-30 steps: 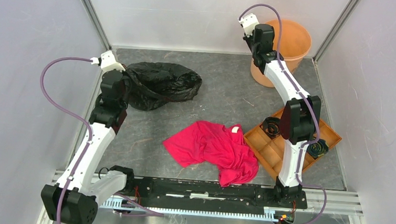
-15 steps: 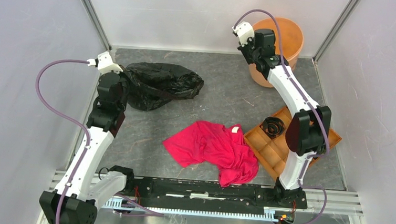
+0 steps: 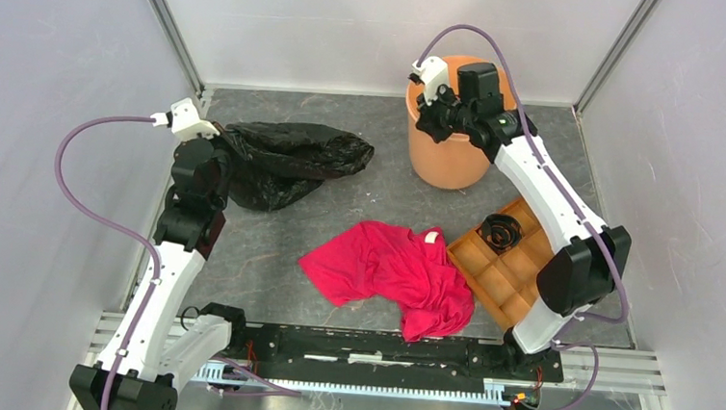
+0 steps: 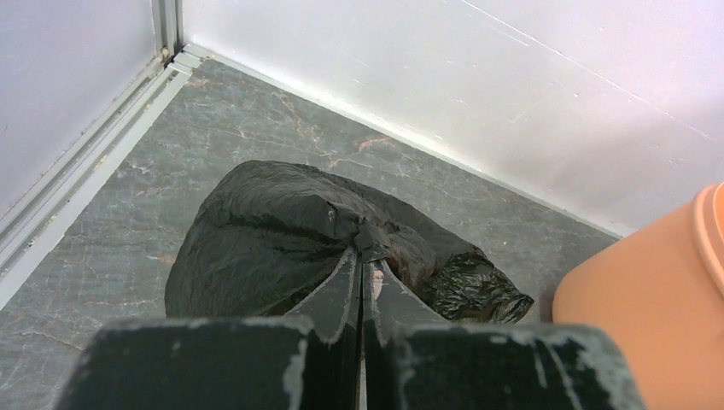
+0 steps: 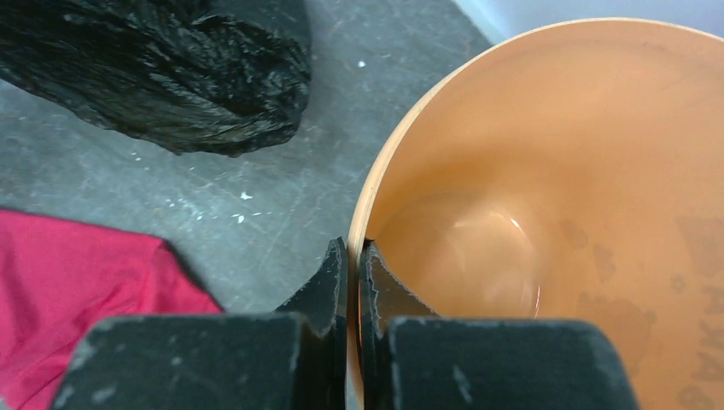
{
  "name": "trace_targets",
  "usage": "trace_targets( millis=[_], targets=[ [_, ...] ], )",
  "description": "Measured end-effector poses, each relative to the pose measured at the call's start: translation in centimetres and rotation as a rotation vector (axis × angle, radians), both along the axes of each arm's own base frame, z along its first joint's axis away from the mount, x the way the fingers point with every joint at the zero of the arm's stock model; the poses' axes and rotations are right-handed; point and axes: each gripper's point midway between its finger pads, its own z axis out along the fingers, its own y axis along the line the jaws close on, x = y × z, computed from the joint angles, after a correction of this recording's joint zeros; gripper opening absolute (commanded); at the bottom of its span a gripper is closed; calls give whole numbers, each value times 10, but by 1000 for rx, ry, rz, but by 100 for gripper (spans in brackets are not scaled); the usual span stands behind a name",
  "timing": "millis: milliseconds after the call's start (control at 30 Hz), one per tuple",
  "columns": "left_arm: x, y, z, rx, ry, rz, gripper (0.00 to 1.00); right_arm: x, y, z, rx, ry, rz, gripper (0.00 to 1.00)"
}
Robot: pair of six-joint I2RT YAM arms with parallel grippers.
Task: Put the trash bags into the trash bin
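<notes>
At the upper left of the overhead frame, the left gripper (image 4: 363, 249) is seen clenched on a gathered fold of the trash bag (image 3: 295, 155). The glossy black film is spread on the grey worktop (image 3: 389, 192) and lies wholly outside the bin. A red cloth (image 3: 389, 265) is left crumpled at lower centre, apart from both arms. Right of centre near the top, the trash bin (image 3: 447, 163) stands upright with nothing visible inside it. Its rolled rim is nipped between the closed fingers of the right gripper (image 5: 350, 253), one finger inside the wall and one outside. A brown compartment tray (image 3: 489, 274) sits at the lower right with a dark coiled item in one cell. The step in hand is judged to be the setting-up of the transfer, with bag and bin each secured but well apart. The next move would call for the bin to be drawn leftward toward the bag while the bag is held in place. Trailing film could catch on the rim.
</notes>
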Motion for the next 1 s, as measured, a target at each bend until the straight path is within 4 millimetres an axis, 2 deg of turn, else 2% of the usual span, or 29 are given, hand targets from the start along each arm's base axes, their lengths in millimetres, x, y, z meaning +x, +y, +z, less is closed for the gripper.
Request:
trace_targets(
  millis=[233,433,567,700,1000],
  targets=[
    [0,1,-3,1,6,3,2,-33,26,-11,19,137,68,3],
    [0,1,-3,1,6,5,2,-82,63,-16,18,184,231,2],
    [0,3,-3,0,6,9,2,-110,76,-13,30,183,321,1],
    [0,4,-3,0,6,11,2,-114,78,-10,48,185,348,5],
    [-2,4,1,-1,-6,11,2,-109,79,-13,34,175,383,25]
  ],
)
